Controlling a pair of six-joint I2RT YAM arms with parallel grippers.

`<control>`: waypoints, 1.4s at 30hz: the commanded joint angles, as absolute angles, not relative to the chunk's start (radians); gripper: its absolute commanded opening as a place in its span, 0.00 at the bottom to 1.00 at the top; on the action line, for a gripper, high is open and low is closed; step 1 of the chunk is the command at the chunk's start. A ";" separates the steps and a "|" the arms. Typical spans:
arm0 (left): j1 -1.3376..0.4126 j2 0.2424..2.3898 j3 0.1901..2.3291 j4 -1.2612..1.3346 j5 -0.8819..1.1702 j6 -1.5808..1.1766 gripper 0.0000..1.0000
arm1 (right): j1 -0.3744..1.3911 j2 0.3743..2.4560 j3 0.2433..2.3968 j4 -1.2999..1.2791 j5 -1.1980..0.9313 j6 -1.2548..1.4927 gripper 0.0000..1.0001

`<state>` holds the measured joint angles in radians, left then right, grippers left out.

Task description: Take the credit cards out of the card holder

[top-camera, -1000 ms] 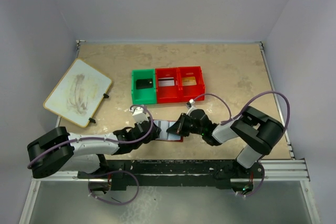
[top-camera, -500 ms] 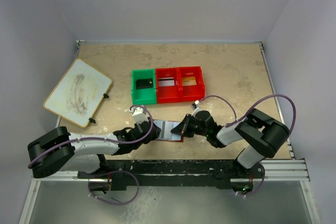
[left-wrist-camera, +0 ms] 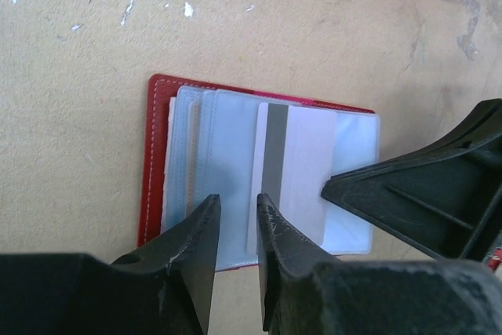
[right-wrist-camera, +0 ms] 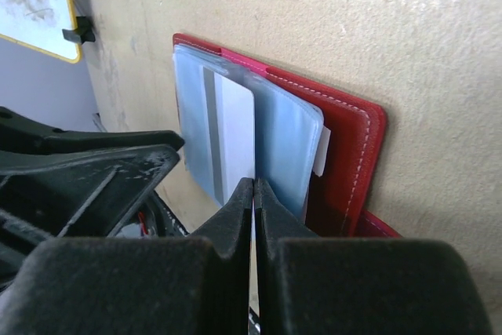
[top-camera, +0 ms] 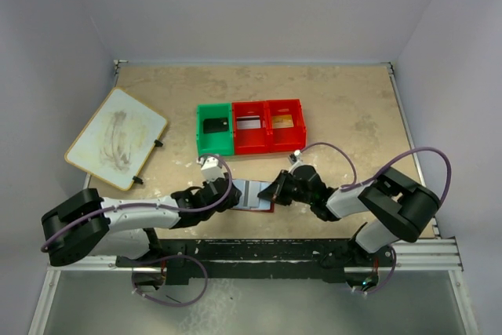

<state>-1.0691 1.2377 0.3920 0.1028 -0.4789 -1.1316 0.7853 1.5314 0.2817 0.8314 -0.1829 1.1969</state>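
From above, the card holder [top-camera: 252, 195] is lying open near the tabletop's [top-camera: 353, 107] near edge, between the left gripper [top-camera: 230, 194] and the right gripper [top-camera: 271, 191]. At the left wrist, the jaws are standing slightly spread over its sleeves [left-wrist-camera: 227, 139], beside a white card [left-wrist-camera: 306, 170]. At the right wrist, the jaws are pressing together, tips touching that card's edge.

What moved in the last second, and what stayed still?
The right arm swung its elbow out to the right and nearer, and its wrist shifted right. The right gripper stayed shut at the card holder. The left gripper hardly moved. Holder, bins and white board stayed put.
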 commanded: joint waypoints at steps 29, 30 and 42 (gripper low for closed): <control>-1.071 1.257 0.396 0.099 -0.426 -1.064 0.19 | 0.782 1.493 0.336 0.716 -0.135 1.161 0.00; -1.072 1.261 0.398 0.091 -0.430 -1.066 0.18 | 0.782 1.493 0.336 0.718 -0.136 1.160 0.01; -1.072 1.259 0.388 0.058 -0.446 -1.068 0.11 | 0.782 1.497 0.330 0.742 -0.156 1.148 0.07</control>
<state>-1.0691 1.2613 0.4084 0.0875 -0.4290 -1.0630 0.7849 1.5150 0.3107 0.7380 -0.1677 1.1748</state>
